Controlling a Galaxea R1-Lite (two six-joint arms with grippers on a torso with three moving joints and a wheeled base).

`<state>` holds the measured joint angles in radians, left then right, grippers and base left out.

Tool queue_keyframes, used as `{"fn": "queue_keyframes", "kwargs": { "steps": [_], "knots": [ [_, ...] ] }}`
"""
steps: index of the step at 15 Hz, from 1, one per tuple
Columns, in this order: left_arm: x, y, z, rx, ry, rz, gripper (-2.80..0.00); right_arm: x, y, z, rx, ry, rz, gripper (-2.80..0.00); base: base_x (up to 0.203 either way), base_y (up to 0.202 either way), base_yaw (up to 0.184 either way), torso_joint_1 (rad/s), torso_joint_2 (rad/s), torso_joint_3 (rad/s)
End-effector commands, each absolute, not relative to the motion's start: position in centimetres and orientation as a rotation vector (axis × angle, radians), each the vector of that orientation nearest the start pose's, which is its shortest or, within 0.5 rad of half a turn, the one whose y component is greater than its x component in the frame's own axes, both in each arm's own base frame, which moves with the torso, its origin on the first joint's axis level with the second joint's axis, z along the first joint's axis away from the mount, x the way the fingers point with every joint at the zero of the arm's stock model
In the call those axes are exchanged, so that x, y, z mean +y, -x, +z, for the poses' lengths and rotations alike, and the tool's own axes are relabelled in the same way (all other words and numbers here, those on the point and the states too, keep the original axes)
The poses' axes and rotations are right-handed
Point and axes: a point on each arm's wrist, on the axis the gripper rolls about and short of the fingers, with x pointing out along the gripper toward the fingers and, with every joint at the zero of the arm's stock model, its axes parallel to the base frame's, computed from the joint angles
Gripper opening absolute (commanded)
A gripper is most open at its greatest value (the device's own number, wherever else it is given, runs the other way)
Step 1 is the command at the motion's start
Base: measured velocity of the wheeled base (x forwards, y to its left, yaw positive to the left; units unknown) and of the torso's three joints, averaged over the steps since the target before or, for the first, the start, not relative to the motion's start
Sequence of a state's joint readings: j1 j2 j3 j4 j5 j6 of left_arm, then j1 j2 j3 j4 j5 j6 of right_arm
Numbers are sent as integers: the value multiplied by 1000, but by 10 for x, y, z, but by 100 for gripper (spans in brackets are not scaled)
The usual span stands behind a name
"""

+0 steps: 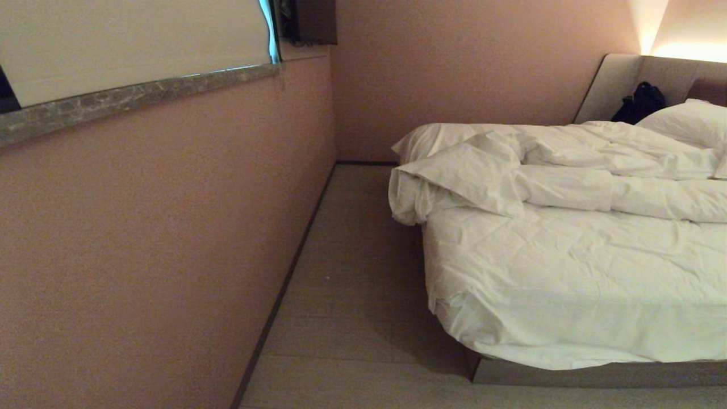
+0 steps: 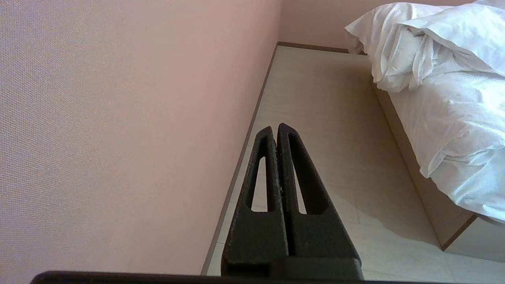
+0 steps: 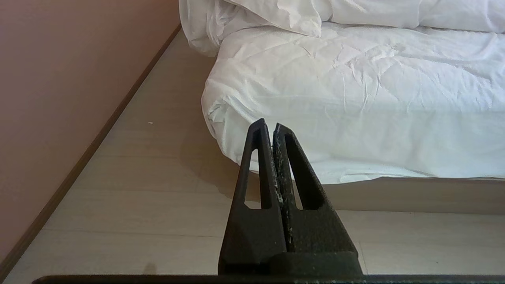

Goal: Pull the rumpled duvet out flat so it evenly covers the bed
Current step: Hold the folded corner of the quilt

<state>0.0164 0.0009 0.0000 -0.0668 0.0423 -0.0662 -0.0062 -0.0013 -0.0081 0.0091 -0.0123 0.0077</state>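
Rumpled puffy white cotton duvet (image 1: 568, 170) bunched across the wide low white-sheeted bed (image 1: 568, 284).
Heaped along the far side, corner folded over near the pink wall (image 1: 142, 227). Left pincer (image 2: 276, 128) and right pincer (image 3: 268, 124) both closed, empty, poised above the pale floor (image 3: 138, 189).

Left gripper (image 2: 276, 130) jaws closed, right gripper (image 3: 267, 125) jaws closed, both seemingly parked

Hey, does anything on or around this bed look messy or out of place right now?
Yes. The duvet is bunched across the far side of the bed, one corner folded over the side. A dark object lies by the headboard.
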Motion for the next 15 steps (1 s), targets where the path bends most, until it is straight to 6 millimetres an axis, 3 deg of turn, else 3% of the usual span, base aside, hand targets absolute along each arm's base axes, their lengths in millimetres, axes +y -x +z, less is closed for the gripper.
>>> {"fn": "queue_keyframes", "kwargs": {
  "steps": [1, 15],
  "knots": [
    [1, 23, 82, -68, 68, 58, -280, 0, 23, 77, 1, -8, -18, -280, 0, 0, 0, 0, 0, 0],
    [1, 23, 82, -67, 74, 57, -280, 0, 23, 77, 1, -9, -18, -280, 0, 0, 0, 0, 0, 0]
  ]
}}
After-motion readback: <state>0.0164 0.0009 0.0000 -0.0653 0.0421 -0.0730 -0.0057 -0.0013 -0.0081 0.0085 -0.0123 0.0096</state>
